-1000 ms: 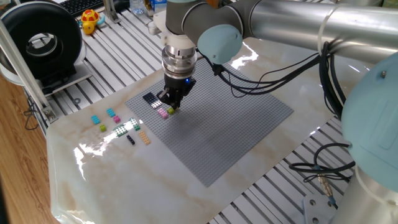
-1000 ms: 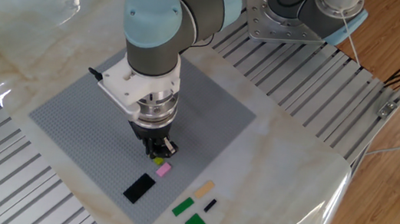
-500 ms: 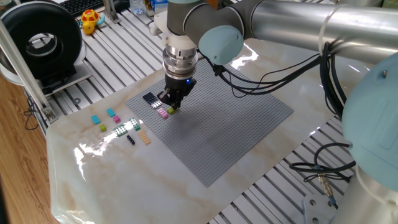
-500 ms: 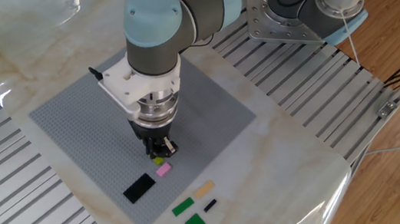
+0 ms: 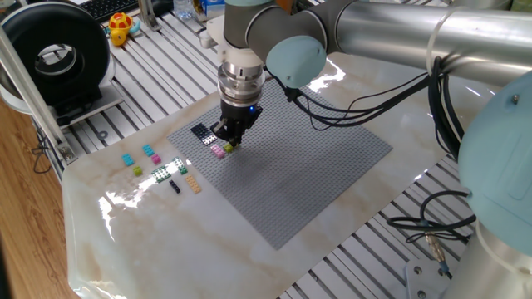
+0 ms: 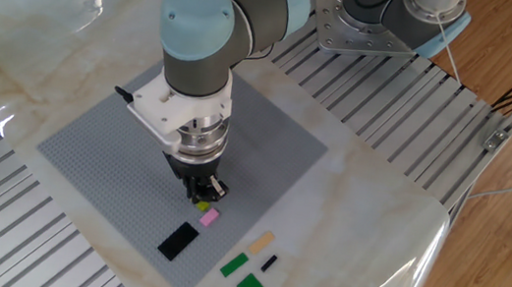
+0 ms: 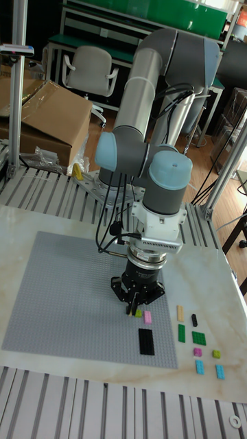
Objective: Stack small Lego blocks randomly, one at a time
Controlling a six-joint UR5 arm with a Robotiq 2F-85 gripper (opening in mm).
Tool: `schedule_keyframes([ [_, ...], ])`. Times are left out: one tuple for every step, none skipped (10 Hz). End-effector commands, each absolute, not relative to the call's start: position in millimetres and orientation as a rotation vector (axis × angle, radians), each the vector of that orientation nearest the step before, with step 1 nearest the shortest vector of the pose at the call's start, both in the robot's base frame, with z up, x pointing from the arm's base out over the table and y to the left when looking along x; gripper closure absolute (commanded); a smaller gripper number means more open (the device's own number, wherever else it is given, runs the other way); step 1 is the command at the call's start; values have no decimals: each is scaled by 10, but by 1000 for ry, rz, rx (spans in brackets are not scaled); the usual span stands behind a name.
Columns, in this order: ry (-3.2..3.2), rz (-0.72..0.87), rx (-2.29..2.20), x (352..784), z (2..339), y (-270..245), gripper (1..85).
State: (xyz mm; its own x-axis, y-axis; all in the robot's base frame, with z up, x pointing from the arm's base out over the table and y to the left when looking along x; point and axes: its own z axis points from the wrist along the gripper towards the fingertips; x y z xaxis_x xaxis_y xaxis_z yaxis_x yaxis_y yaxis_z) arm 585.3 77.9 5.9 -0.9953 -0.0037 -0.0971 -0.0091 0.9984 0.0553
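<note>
Nearest the tabletop [image 7: 110,405] edge in the tall fixed view there's still a loose bunch of bricks off the baseplate: two cyan ones [image 7: 220,371], a pink one [image 7: 197,352], a lime one [image 7: 216,354], two green ones [image 7: 199,337], a skinny black one [image 7: 194,319] and a tan one [image 7: 180,313]. So most of the pile looks untouched.

A bit further in, on the grey baseplate [image 7: 62,302], sits a black plate [image 7: 146,340], and just past it a pink brick [image 7: 147,317].

Right next to that pink one the pincer [image 7: 135,311] is down at the baseplate, pointing straight down, with a lime green brick [image 5: 229,147] at its tips. The tips look shut together just beside it, but I honestly can't tell whether it's actually touching the brick or just sitting next to it.

My read: early days. A few pieces are on the plate, nothing I can see is really stacked tall, and roughly eight bricks are left to go.
</note>
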Motion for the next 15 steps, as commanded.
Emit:
schedule_keyframes([
  [3042,101,-9,5870,59,783,843],
  [3040,101,-11,5879,49,784,843],
  [3038,108,-16,5884,51,794,843],
  [3041,112,-23,5871,68,793,843],
  [3047,124,-27,5850,94,789,843],
  [3048,124,-34,5844,110,781,843],
  [3053,105,-45,5834,107,754,833],
  [3052,101,-70,5842,94,754,707],
  [3044,123,-99,5859,94,796,590],
  [3041,134,-115,5860,103,812,493],
  [3040,131,-124,5856,106,802,473],
  [3043,123,-137,5832,149,772,473],
  [3053,115,-157,5776,242,707,477],
  [3058,93,-175,5752,309,647,487],
  [3062,91,-180,5730,384,642,520],
])
